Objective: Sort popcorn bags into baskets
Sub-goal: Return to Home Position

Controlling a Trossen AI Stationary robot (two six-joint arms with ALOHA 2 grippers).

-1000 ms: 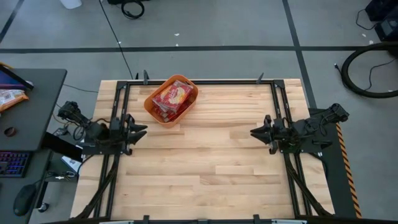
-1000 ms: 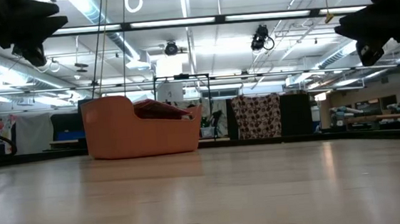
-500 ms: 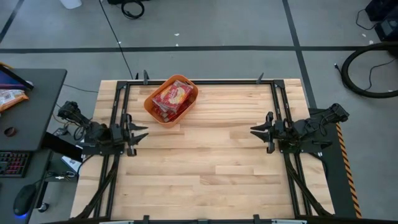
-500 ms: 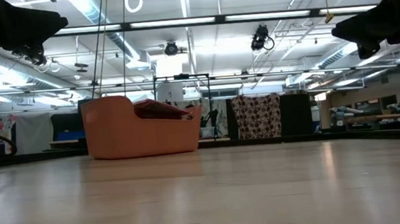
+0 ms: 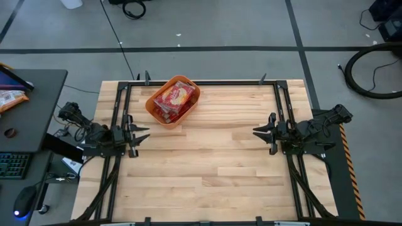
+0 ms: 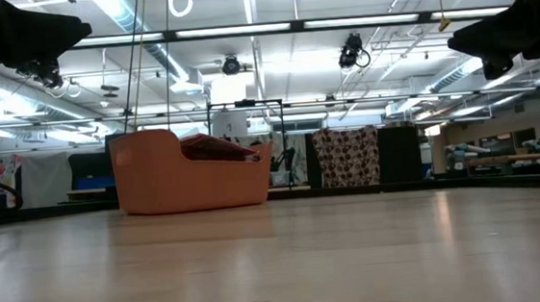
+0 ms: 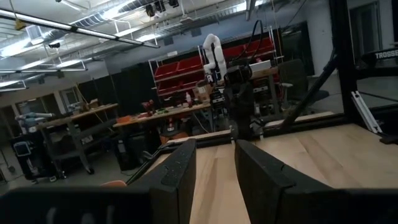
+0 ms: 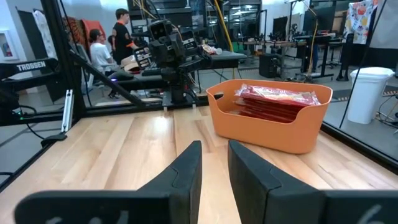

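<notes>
Left gripper (image 5: 142, 133): is hovering over the left edge of the wooden table (image 5: 213, 163) and pointing toward the table's middle. Its two dark fingers (image 7: 177, 177) are standing a narrow gap apart and holding nothing.

Right gripper (image 5: 259, 133): is hovering over the opposite edge, facing the left one across the bare boards, well apart from it. Its fingers (image 8: 186, 168) are likewise standing slightly parted and gripping nothing.

Orange tub (image 8: 267, 127): is sitting on the table close to the far edge, left of centre. It is nearer the left arm than the right and touching neither gripper. It is lying turned on the boards, its long axis running diagonally from the near-left toward the far-right.

Popcorn bags (image 5: 174, 97): are lying flat in a stack inside the tub, their long sides following the tub's diagonal. The top bag is facing up and showing its yellow picture. From table height the stack is showing above the dipped part of the rim. The number of bags cannot be told.

Black side desk (image 5: 38, 94): is standing beside the table's left side. An orange-and-white packet (image 5: 9, 97) is resting on it.

Two people (image 8: 109, 40): are showing in the room beyond the table, one sitting and one standing.
</notes>
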